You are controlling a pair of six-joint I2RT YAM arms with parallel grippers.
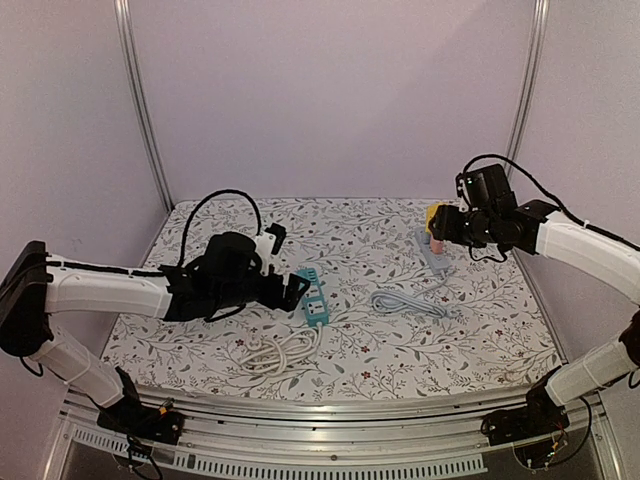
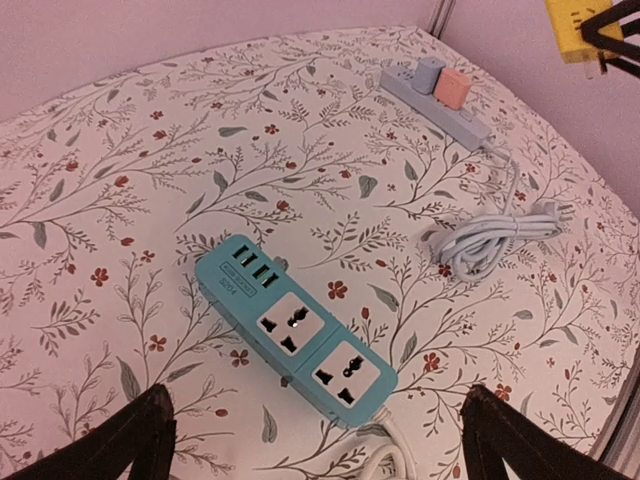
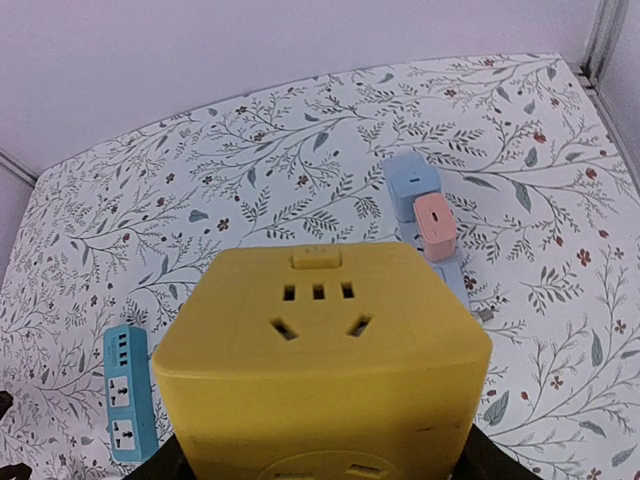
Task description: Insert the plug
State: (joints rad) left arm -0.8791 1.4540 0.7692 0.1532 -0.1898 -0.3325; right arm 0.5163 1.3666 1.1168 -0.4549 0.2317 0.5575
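My right gripper (image 3: 320, 468) is shut on the plug, a yellow cube (image 3: 320, 350) with sockets on its faces, which fills the right wrist view. In the top view the cube (image 1: 433, 215) hangs above the far end of a grey power strip (image 1: 433, 255), clear of it. A blue adapter (image 3: 412, 180) and a pink adapter (image 3: 436, 225) sit in that strip (image 3: 452, 275). My left gripper (image 2: 318, 432) is open, its fingers (image 2: 145, 430) wide apart above a teal power strip (image 2: 295, 330) that lies flat with two empty sockets. The top view shows this gripper (image 1: 297, 290) beside the teal strip (image 1: 313, 297).
A coiled grey cord (image 1: 405, 303) lies in front of the grey strip. A coiled white cord (image 1: 280, 350) runs from the teal strip toward the near edge. White walls and metal posts (image 1: 140, 100) enclose the flowered table (image 1: 350, 235).
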